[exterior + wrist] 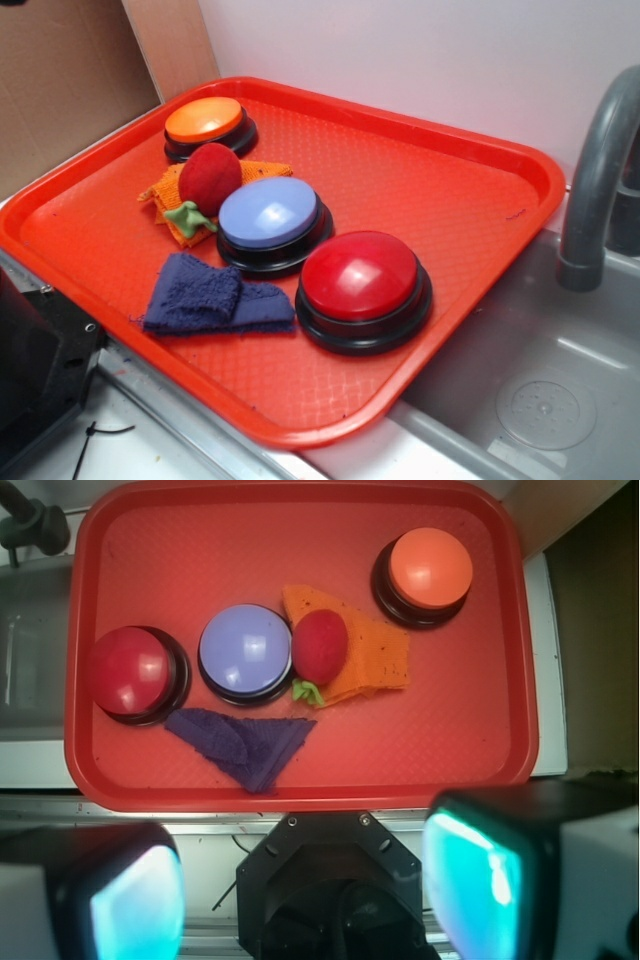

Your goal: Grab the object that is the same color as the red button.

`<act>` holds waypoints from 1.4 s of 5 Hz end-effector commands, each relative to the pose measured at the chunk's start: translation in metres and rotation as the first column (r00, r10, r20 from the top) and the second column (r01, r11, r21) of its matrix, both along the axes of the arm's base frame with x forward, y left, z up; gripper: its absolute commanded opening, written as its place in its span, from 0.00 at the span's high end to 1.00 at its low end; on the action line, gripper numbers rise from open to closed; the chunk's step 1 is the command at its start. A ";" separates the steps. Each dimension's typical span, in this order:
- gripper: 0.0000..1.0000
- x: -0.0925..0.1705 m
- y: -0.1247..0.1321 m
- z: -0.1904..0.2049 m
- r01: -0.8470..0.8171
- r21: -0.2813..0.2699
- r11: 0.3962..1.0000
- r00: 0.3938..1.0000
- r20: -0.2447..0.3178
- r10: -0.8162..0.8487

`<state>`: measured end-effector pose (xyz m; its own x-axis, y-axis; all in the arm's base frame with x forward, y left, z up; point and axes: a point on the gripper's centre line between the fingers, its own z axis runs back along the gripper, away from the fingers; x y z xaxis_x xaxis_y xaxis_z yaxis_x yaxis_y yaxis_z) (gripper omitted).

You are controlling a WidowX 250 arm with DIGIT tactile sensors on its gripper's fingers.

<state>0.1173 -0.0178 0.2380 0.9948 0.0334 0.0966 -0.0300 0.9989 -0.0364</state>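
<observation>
A small red plush fruit (pixel 209 177) with a green leafy stem lies on an orange cloth (pixel 172 190) on the red tray (pixel 450 190), between the orange-topped button (pixel 206 126) and the pale blue-topped button (pixel 271 220). The glossy red dome button (pixel 362 285) on a black base sits near the tray's front right. In the wrist view the plush fruit (pixel 320 647) sits beside the blue button (pixel 245 652), with the red button (pixel 133 672) at the left. My gripper (pixel 310 895) is open and empty, high above the tray's near edge, apart from everything.
A dark blue cloth (pixel 212 296) lies folded at the tray's front. A grey faucet (pixel 600 170) and a steel sink (pixel 540 390) are to the right. A black robot base (pixel 35 370) sits at the lower left. A cardboard wall stands behind.
</observation>
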 end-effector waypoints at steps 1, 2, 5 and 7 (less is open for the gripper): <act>0.00 0.000 0.000 0.000 0.000 0.000 1.000 1.000 0.000 0.000; 0.00 0.014 0.005 -0.011 -0.175 -0.022 0.984 0.984 -0.011 0.175; 0.00 0.060 0.031 -0.083 -0.701 -0.148 0.697 0.696 0.071 0.715; 0.00 0.098 0.035 -0.125 -0.830 -0.168 0.532 0.522 0.101 0.847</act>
<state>0.2130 0.0118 0.1052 0.4798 0.8604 0.1717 -0.8422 0.5065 -0.1845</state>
